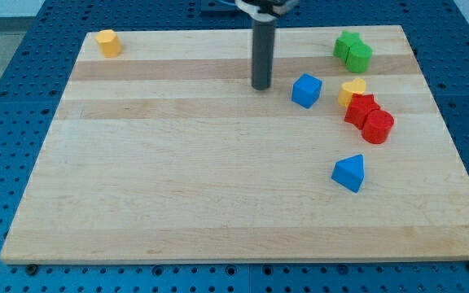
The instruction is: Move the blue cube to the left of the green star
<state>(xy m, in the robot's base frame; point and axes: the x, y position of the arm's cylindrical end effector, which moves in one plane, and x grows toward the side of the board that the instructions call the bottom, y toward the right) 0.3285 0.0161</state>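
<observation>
The blue cube sits on the wooden board right of centre, near the view's top. The green star lies at the top right, touching a green cylinder on its lower right. My tip stands on the board just to the left of the blue cube, a small gap apart, at about the same height in the view. The rod rises dark and straight from there to the view's top edge.
A yellow heart lies right of the blue cube, touching a red star that touches a red cylinder. A blue triangular block lies lower right. A yellow block sits top left.
</observation>
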